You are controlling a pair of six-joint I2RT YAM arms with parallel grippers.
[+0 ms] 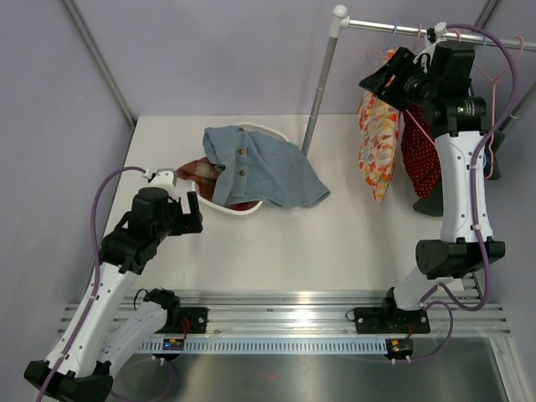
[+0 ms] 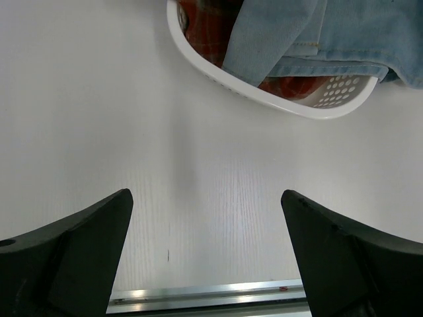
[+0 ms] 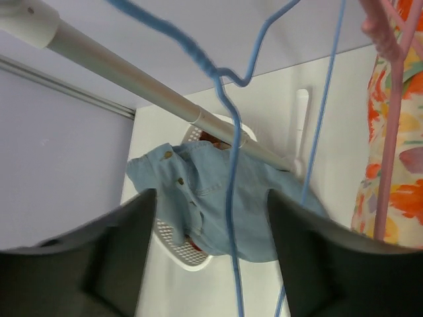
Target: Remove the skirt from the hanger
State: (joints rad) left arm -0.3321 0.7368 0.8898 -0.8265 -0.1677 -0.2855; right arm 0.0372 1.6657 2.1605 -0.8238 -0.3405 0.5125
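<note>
Denim skirt [image 1: 264, 167] well below right hand [image 3: 210, 198]

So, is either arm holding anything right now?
Nothing. The left tool is open over the table; the right tool is open by a blue hanger.

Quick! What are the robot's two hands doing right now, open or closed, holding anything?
Left hand: open, empty, above the white table.
Right hand: open, holding nothing, up by the thin blue wire hanger.
</note>
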